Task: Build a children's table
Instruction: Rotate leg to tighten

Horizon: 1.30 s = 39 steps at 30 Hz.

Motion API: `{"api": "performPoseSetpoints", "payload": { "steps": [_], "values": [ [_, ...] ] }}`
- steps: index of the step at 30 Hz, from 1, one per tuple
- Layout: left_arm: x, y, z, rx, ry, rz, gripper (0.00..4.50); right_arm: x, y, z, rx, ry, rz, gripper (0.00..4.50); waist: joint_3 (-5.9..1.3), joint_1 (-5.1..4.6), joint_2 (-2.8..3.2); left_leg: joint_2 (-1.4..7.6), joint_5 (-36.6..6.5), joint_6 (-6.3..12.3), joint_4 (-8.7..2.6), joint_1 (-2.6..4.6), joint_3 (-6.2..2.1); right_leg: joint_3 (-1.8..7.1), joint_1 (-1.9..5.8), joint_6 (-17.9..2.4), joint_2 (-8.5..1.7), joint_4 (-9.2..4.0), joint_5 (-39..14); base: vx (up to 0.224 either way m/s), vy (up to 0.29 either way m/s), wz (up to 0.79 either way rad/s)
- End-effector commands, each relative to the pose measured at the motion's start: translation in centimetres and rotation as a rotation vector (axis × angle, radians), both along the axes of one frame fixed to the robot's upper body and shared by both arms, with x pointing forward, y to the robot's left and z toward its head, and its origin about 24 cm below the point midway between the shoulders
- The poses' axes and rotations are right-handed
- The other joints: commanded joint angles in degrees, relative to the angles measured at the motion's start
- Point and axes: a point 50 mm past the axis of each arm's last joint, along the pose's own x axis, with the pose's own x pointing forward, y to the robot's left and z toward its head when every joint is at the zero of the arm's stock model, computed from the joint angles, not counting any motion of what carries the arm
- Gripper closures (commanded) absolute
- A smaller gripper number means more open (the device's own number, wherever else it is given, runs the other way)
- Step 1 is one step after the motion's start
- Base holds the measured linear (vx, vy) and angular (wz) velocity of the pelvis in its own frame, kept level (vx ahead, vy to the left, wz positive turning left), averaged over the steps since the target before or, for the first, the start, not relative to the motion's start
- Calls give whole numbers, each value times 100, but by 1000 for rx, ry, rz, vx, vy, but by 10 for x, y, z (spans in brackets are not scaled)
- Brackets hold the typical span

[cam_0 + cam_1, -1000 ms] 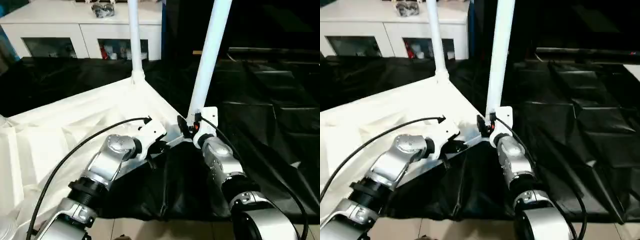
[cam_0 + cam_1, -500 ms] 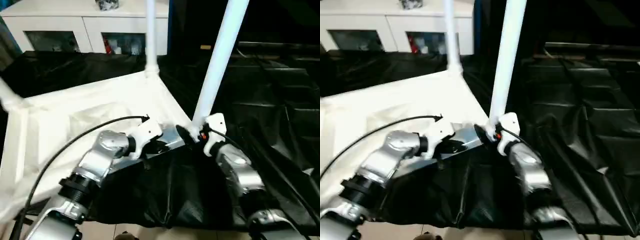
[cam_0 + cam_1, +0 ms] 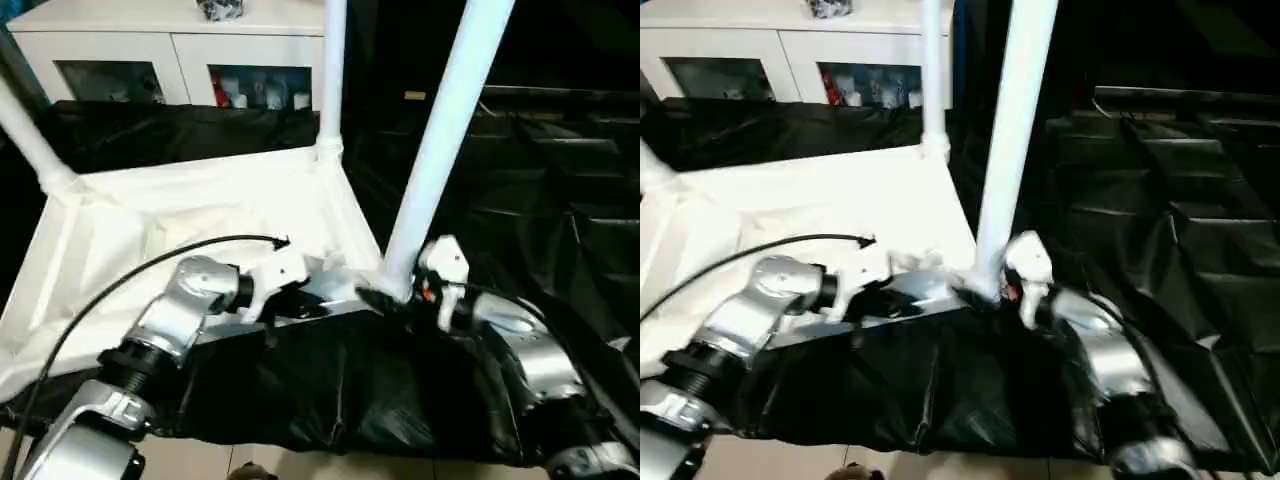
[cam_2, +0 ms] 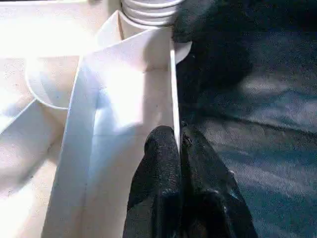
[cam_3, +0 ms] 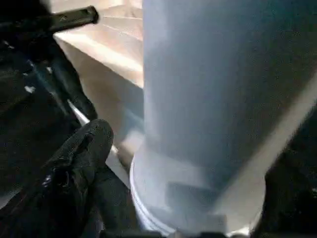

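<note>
The white tabletop (image 3: 200,215) lies upside down on black cloth, its ribbed underside facing up. Three white legs stand in its corner sockets: a near one (image 3: 445,150), a far one (image 3: 333,70) and one at the left (image 3: 25,130). My left gripper (image 3: 310,302) is shut on the tabletop's near rim (image 4: 174,99), one finger (image 4: 158,158) on each side of the thin wall. My right gripper (image 3: 385,298) sits at the base of the near leg (image 5: 208,89). One black finger (image 5: 84,158) presses beside the leg's collar, and the leg lies between the two.
A white cabinet (image 3: 170,40) with glass-fronted compartments stands at the back, with a dark object (image 3: 220,10) on top. Crumpled black cloth (image 3: 530,180) spreads to the right and hangs over the near edge. Pale floor (image 3: 250,462) shows below.
The whole view has swung, bringing the left leg into sight. My right forearm now reaches in from further right, its gripper still at the near leg's base. The left gripper stays on the rim.
</note>
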Motion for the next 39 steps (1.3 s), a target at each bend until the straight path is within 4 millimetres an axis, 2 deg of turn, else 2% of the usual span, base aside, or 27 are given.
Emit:
{"api": "performPoseSetpoints", "payload": {
  "steps": [1,3,5,6,10,14,15,18,19,26,27,30,31,32,33,35,36,38,39],
  "values": [
    [-1,-4,1,22,5,-81,450,-5,-1,4,-25,24,83,22,-364,14,-34,150,-648,512,-308,48,-3,297,352,-1364,-325,-335,139,0,0,0],
    [-1,-3,2,22,10,-104,450,-7,-3,4,-44,52,117,22,-360,47,-31,164,-683,473,-308,52,-2,303,346,-1347,-323,-334,37,0,0,0],
    [-1,-2,2,27,17,-131,450,-8,-5,6,-49,70,149,49,-366,74,-42,162,-720,451,-305,56,-2,298,348,-1339,-324,-335,-42,0,0,0],
    [-2,-2,2,29,18,-135,450,-8,-5,6,-49,73,154,49,-366,80,-46,160,-712,456,-302,46,0,299,349,-1343,-328,-334,-37,0,0,0],
    [-2,1,0,46,28,-170,450,-12,-7,8,-84,104,227,87,-386,143,-43,164,-546,472,-276,49,-3,298,342,-1369,-324,-294,229,0,0,0],
    [-2,3,-1,53,30,-181,450,-14,-8,8,-103,118,255,108,-370,151,-42,165,-707,415,-285,46,-3,299,340,-1365,-339,-313,10,0,0,0],
    [-1,3,-1,54,32,-186,450,-14,-7,8,-102,123,259,129,-361,149,-40,173,-795,377,-294,50,-5,299,329,-1357,-346,-327,-123,0,0,0],
    [-1,4,-1,56,36,-193,450,-15,-6,8,-100,138,272,151,-350,149,-71,164,-837,336,-295,45,-4,302,332,-1290,-342,-342,-326,0,0,0],
    [-1,4,-1,56,36,-193,450,-15,-6,8,-100,138,272,161,-353,154,-61,166,-844,333,-294,48,-5,304,329,-1284,-349,-341,-356,0,0,0],
    [1,5,-1,34,49,-173,450,-18,0,0,-51,166,238,173,-357,152,-65,166,-810,314,-293,37,-10,303,323,-1254,-354,-335,-402,0,0,0],
    [1,4,-2,25,52,-166,450,-18,1,-1,-35,170,220,173,-351,143,-66,163,-826,303,-298,35,-11,303,325,-1246,-354,-339,-427,0,0,0],
    [9,-4,-2,0,50,-50,450,-9,11,-11,32,160,6,174,-328,117,-55,169,-974,194,-327,47,-9,317,299,-1214,-370,-371,-696,0,0,0],
    [14,-10,-2,-5,40,9,450,-5,17,-18,46,162,-111,174,-312,90,-76,150,-1254,23,-371,71,-33,302,303,-1092,-385,-437,-1292,0,0,0],
    [14,-10,-2,-5,39,11,450,-5,17,-19,46,162,-116,174,-306,82,-75,150,-1308,-23,-381,72,-35,306,300,-1037,-388,-449,-1446,0,0,0],
    [17,-18,-2,-3,23,61,450,0,22,-26,45,177,-231,174,-291,64,-63,151,-1427,-88,-399,88,-43,310,276,-967,-396,-482,-1698,0,0,0],
    [19,-25,-2,-13,13,97,450,3,26,-31,38,176,-304,175,-289,30,-70,154,-1522,-136,-408,97,-48,317,268,-872,-400,-512,-1902,0,0,0],
    [20,-37,-2,-37,9,137,450,8,32,-36,39,185,-387,175,-286,2,-34,158,-1568,-175,-418,104,-55,318,254,-901,-396,-505,-1862,0,0,0],
    [20,-43,-2,-49,9,151,450,10,36,-37,45,194,-421,175,-278,-27,-53,143,-1702,-155,-415,126,-48,316,249,-875,-390,-542,-1970,0,0,0],
    [19,-48,-2,-59,8,158,450,12,40,-38,53,201,-443,175,-269,-27,-40,140,-1722,-136,-422,128,-53,318,249,-871,-391,-555,-1985,0,0,0]
  ]
}}
